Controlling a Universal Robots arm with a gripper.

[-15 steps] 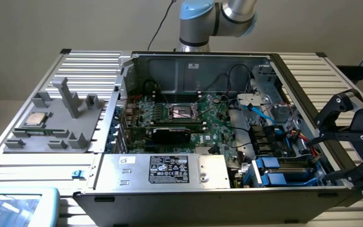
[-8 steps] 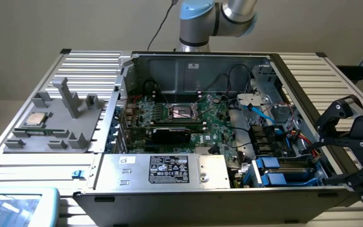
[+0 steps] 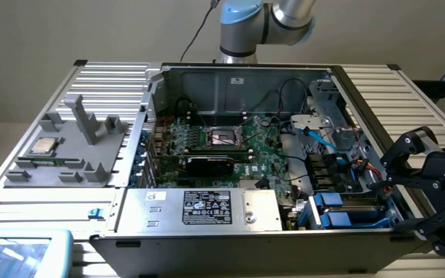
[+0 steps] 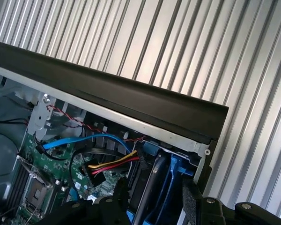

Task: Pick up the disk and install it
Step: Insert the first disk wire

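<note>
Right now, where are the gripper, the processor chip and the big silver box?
gripper [image 3: 398, 200], exterior view, midway between its open fingertips
processor chip [image 3: 43, 146], exterior view, middle of its silver lid
silver power supply box [image 3: 134, 219], exterior view, bare metal of its top face

No writing is legible. The large silver metal box [image 3: 134, 202] carries a black rectangular sticker [image 3: 207, 207] with white print and symbols, too small to read, and a small white label [image 3: 157, 196] near its corner. Another small white sticker [image 3: 238, 79] sits on the grey rear wall of the computer case [image 3: 207, 95], unreadable.
</note>
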